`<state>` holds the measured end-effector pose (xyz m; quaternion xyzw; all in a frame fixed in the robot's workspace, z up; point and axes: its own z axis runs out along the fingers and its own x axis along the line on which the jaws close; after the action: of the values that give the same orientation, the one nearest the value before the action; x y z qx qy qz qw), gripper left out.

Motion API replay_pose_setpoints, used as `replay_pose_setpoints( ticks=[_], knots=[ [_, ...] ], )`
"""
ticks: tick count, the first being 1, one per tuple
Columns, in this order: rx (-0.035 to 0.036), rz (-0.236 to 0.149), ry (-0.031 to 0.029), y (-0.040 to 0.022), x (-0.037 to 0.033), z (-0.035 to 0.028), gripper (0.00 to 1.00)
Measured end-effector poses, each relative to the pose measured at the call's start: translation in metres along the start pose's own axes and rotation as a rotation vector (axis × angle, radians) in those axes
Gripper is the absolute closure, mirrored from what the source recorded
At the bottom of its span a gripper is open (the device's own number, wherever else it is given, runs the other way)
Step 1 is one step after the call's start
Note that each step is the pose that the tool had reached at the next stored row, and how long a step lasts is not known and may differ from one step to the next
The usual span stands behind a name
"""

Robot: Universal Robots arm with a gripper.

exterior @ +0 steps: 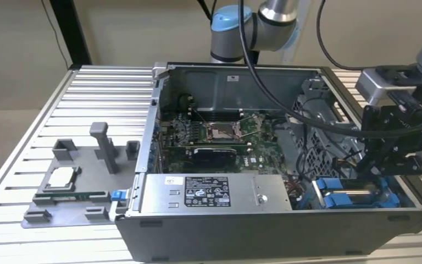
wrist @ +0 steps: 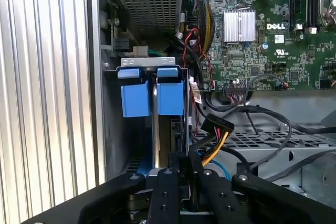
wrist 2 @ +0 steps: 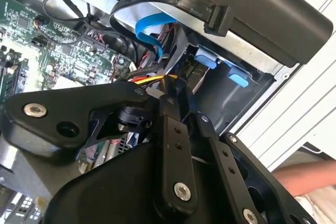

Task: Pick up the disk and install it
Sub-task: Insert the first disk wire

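Observation:
The disk (exterior: 357,197) stands in the drive bay at the front corner of the open computer case, on the exterior view's right. Its silver body shows between bright blue carrier parts. In the first wrist view the disk (wrist: 170,98) sits on edge in a bay slot, and its blue tab is beside a second blue tab (wrist: 134,98). My gripper (exterior: 379,175) reaches down into that bay. In both wrist views its black fingers (wrist: 167,182) are drawn close on the disk's rear edge, so the gripper (wrist: 185,174) (wrist 2: 185,109) is shut on the disk.
The grey power-supply box (exterior: 211,192) lies beside the bay, with the motherboard (exterior: 218,137) behind it. Loose cables (wrist: 215,135) run close to the fingers. A grey fixture plate (exterior: 72,187) with a small chip (exterior: 61,179) lies on the slatted table. A person's arm (wrist 2: 310,177) is outside the case.

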<state>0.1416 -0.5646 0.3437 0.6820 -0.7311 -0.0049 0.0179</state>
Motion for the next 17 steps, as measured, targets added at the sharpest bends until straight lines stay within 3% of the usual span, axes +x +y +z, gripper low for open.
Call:
replay_pose_setpoints(
  ticks=[6,9,12,17],
  knots=[
    [-0.0073,0.04,0.0005,-0.0013,-0.0006,0.0008,1.0],
    [-0.0146,0.045,0.003,-0.0045,-0.0013,0.0009,1.0],
    [-0.0165,0.045,0.0046,-0.0065,-0.0016,0.0008,1.0],
    [-0.0195,0.052,0.0159,-0.0073,-0.0017,0.0014,1.0]
  ],
)
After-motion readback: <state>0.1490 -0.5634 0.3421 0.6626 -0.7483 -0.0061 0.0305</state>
